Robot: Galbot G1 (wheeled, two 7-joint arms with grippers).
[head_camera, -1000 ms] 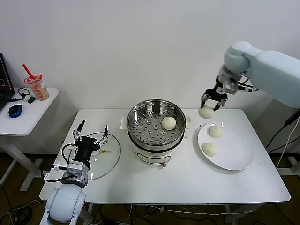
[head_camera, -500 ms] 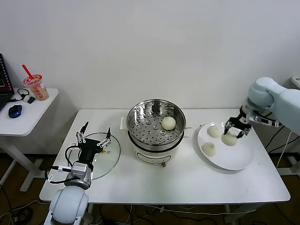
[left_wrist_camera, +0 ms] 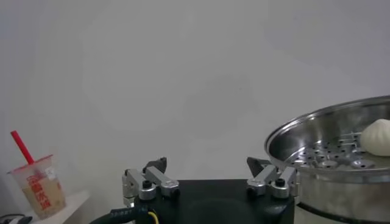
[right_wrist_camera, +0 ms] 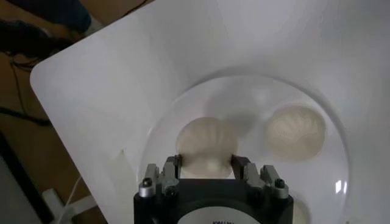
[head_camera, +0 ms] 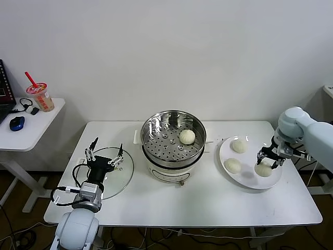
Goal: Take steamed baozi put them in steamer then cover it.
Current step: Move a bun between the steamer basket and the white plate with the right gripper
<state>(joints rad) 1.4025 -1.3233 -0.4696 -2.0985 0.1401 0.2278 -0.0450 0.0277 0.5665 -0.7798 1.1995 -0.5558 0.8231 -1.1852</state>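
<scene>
The steamer [head_camera: 156, 127] stands mid-table with one baozi [head_camera: 187, 136] on its perforated tray. A white plate [head_camera: 270, 183] to its right holds two more baozi [head_camera: 239, 146] [head_camera: 232, 165]. My right gripper [head_camera: 269, 156] is over the plate's right part, shut on another baozi [head_camera: 264, 170]; whether that bun touches the plate I cannot tell. In the right wrist view the fingers [right_wrist_camera: 172, 167] press both sides of this held baozi [right_wrist_camera: 206, 143], with another baozi [right_wrist_camera: 297, 131] beside it. My left gripper [head_camera: 104, 154] is open, idle over the glass lid [head_camera: 123, 170].
The left wrist view shows the steamer [left_wrist_camera: 317, 131] with its baozi [left_wrist_camera: 376, 137] off to one side. A side table at the left carries a drink cup [head_camera: 40, 97] and a mouse [head_camera: 17, 123]. The table's right edge lies close to the plate.
My right gripper has carried its baozi from high beside the steamer's right rim outward and down to the plate's right part. The left gripper shifted only slightly.
</scene>
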